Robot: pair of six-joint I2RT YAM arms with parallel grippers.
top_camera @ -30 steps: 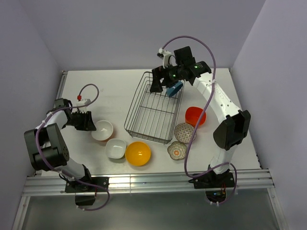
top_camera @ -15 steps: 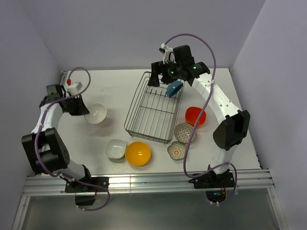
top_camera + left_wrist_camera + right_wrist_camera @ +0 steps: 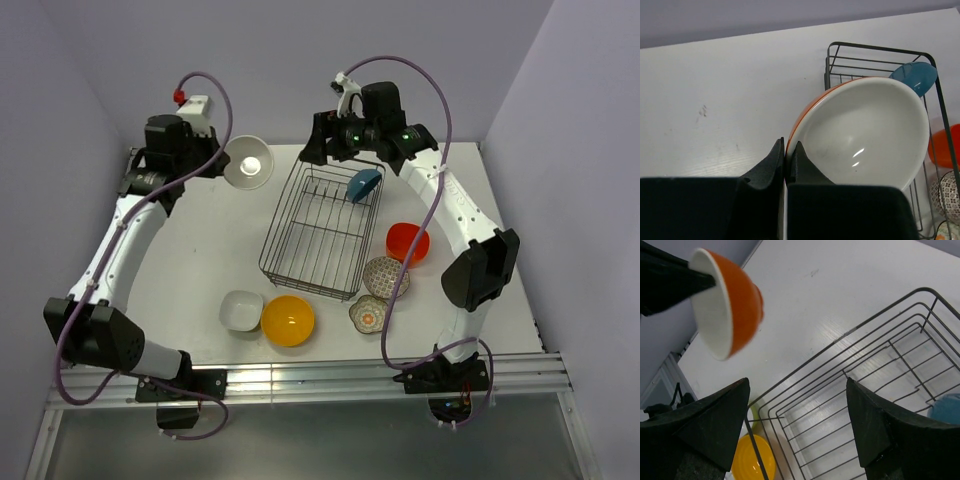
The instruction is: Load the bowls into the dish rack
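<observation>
My left gripper [image 3: 226,165] [image 3: 786,146] is shut on the rim of a bowl [image 3: 250,162] [image 3: 865,130] [image 3: 735,310] that is white inside and orange outside. It holds the bowl tilted in the air, left of the dish rack's far end. The dark wire dish rack [image 3: 300,262] [image 3: 880,50] [image 3: 865,370] holds a blue bowl [image 3: 364,183] [image 3: 915,76] leaning in its far right corner. My right gripper [image 3: 325,150] [image 3: 797,384] hangs open over the rack's far left corner, with nothing between its fingers.
On the table in front of the rack lie a white bowl [image 3: 241,310] and a yellow bowl [image 3: 288,320] [image 3: 755,460]. Right of the rack are a red bowl [image 3: 407,242], a patterned bowl [image 3: 385,275] and a small floral bowl [image 3: 368,313].
My left gripper shut on the white-inside bowl at the table's left and lifted it up and back toward the rack. My right gripper drew back from the blue bowl.
</observation>
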